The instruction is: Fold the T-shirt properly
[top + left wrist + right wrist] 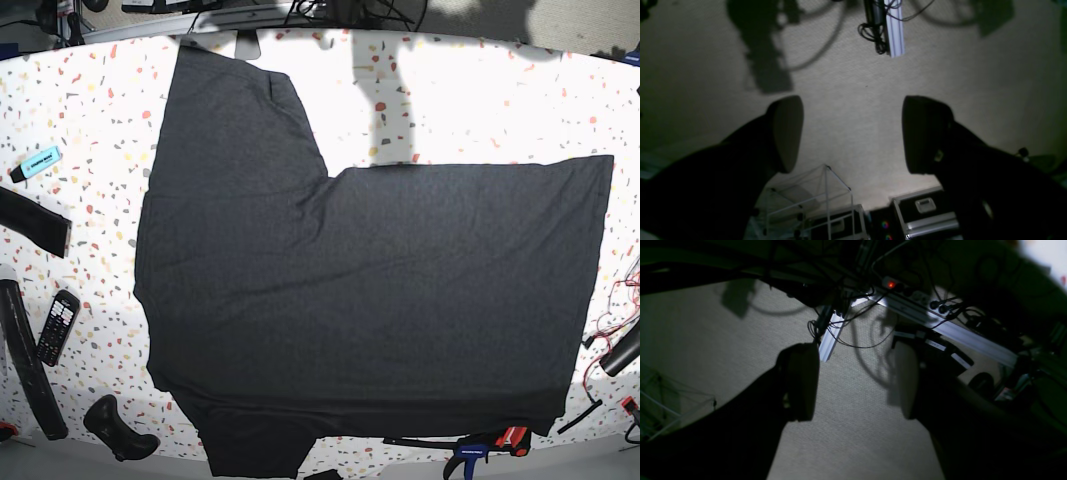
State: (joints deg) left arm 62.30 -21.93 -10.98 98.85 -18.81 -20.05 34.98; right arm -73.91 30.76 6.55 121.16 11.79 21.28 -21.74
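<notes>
The T-shirt (350, 280), dark charcoal and plain side up, lies spread flat on the speckled white table (480, 100). One sleeve reaches toward the far left edge and another hangs at the near edge. Neither arm shows in the base view. In the left wrist view my left gripper (853, 133) is open, with only beige carpet between its dark fingers (786, 133). My right gripper (857, 380) is open too, over carpet, with nothing between its fingers (803, 380). The shirt does not appear in either wrist view.
Left of the shirt lie a blue highlighter (35, 163), a narrow black fabric strip (35, 222), a remote (57, 325) and a black handle-like object (115, 425). A clamp (480, 445) sits at the near edge. Below are an aluminium rail (895, 30), cables, cases (927, 213) and a wire rack (826, 196).
</notes>
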